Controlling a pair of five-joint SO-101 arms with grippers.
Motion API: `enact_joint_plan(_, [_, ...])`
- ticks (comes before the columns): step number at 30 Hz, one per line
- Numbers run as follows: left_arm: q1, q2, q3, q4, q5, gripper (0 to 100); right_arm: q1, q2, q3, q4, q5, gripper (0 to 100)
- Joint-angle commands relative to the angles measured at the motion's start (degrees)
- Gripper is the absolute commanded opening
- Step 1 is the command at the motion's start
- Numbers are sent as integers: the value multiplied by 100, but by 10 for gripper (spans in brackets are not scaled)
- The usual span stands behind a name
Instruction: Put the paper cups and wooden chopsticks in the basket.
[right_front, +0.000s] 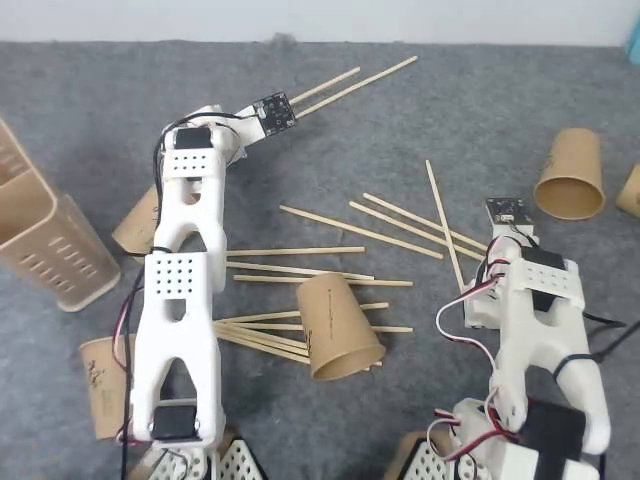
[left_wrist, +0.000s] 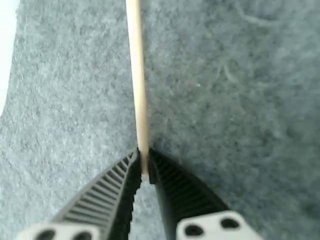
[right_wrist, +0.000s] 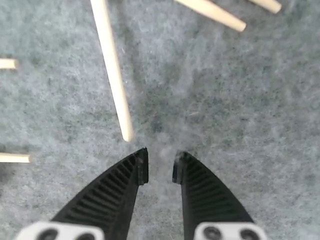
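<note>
From above I saw the basket (right_front: 40, 240) at the left edge of the worktop (right_front: 500, 110), with paper cups (right_front: 338, 325) and chopsticks (right_front: 300, 272) strewn across it. Left wrist view: my left claw (left_wrist: 145, 167) was pinched on the end of one chopstick (left_wrist: 139, 75). Right wrist view: the right claw (right_wrist: 160, 167) hung narrowly parted near another chopstick (right_wrist: 112, 75).

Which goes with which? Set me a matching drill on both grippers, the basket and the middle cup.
1. left gripper
2. right gripper
3. basket
4. middle paper cup

a. on its side over loose chopsticks
b. shut on a chopstick
c. open above the grey mat
d. at the high view's left edge

Pairs: 1-b, 2-c, 3-d, 4-a.
</note>
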Motion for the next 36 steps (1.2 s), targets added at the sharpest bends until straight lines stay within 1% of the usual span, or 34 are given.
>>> enact_joint_plan(1, [-229,396,40,554,-413,13,-4,-286,-44,57,70,87])
enact_joint_plan(4, [-202,404,-198,1196,-659,13,-4,-286,-44,57,70,87])
enact_joint_plan(7, [-202,404,-752,1943,-1002,13,-4,-286,-44,57,70,87])
enact_joint_plan(9, [-185,404,-1174,2602,-1231,13,-4,-286,-44,57,70,87])
enact_joint_plan(12, [-70,352,-1692,3833,-1811,13,-4,-286,-44,57,70,87])
enact_joint_plan(13, [-18,308,-1745,3947,-1864,13,-4,-286,-44,57,70,87])
enact_joint_plan(18, [-26,-53,-1684,3921,-1732,14,-4,-286,-44,57,70,87])
enact_joint_plan(20, [-18,-229,-1710,3921,-1442,17,-13,-286,-44,48,70,88])
enact_joint_plan(22, [18,-475,-1710,3921,-870,43,-22,-286,-44,31,70,90])
enact_joint_plan(26, [35,-941,-1710,3921,114,200,-31,-286,-44,13,70,90])
enact_joint_plan(28, [88,-1099,-1692,3921,571,252,-31,-286,-44,4,70,90])
enact_joint_plan(30, [123,-1196,-1684,3921,958,254,-31,-286,-44,4,70,90])
enact_joint_plan(33, [281,-1284,-1727,3912,1398,226,-31,-286,-44,4,70,90])
enact_joint_plan(36, [642,-1310,-1930,3807,2268,190,-22,-286,-44,4,70,90])
